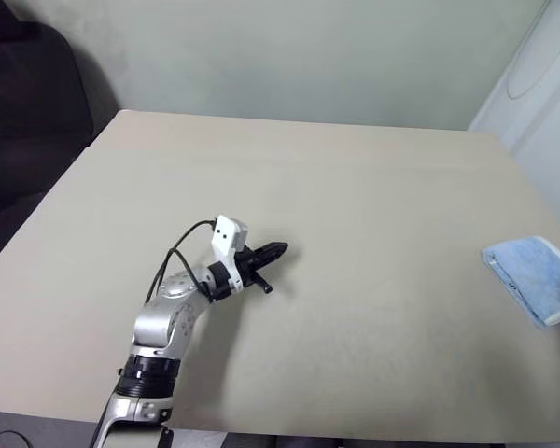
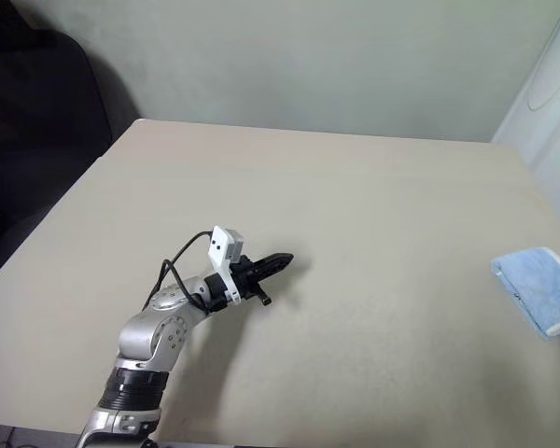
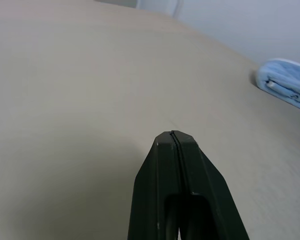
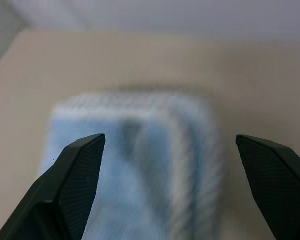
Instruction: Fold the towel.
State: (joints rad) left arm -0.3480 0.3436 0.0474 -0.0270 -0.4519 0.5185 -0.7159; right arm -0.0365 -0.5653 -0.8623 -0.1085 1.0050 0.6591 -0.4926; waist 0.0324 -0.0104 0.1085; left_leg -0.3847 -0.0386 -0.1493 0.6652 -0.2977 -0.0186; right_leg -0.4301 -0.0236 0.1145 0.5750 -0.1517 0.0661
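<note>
Towel (image 1: pixel 532 276) sits folded into small bundle at far right edge of table (image 1: pixel 355 205), long axis running toward near-right corner. Right gripper (image 4: pixel 170 150) right above it, fingers spread wide either side of cloth, nothing held. Left gripper (image 1: pixel 273 252) pinched shut, empty, hovering mid-table, well apart from towel, pointing its way. Right arm clearly nearer; any further tidy looks like its job.
</note>
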